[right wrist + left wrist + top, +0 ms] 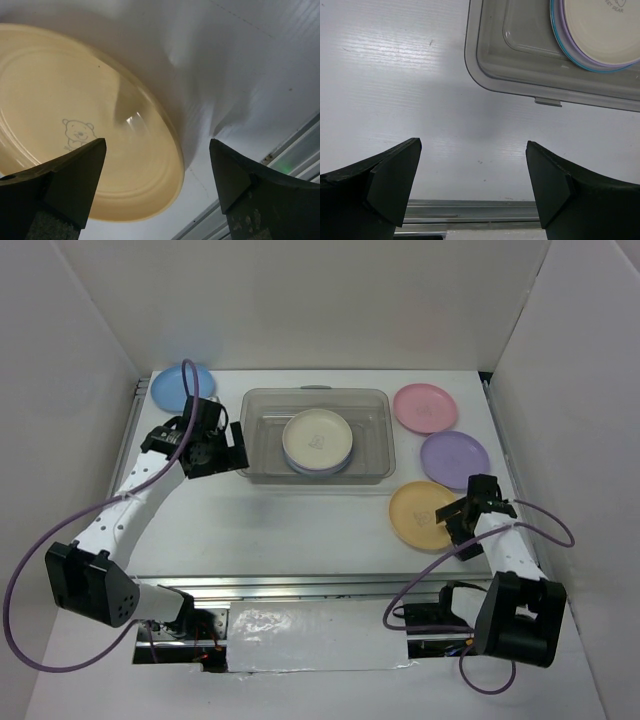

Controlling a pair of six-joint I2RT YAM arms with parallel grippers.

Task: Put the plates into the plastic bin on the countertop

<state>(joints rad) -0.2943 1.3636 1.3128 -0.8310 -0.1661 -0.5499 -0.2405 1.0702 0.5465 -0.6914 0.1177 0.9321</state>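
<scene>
The plastic bin (372,445) stands at the middle back of the countertop (300,530). It holds a stack with the cream plate (318,438) on top. In the left wrist view the bin (520,60) shows a purple rim and a teal rim under the cream plate (600,30). The blue plate (178,386) lies back left. The pink plate (425,407), a purple plate (455,459) and the orange-yellow plate (418,515) lie on the right. The watermelon plate is not visible. My left gripper (236,448) is open and empty beside the bin's left end. My right gripper (452,518) is open over the orange-yellow plate's edge (75,125).
White walls enclose the countertop at the back and both sides. Metal rails run along the left edge (134,430), right edge (505,450) and front edge (300,585). The front rail also shows in the left wrist view (470,210).
</scene>
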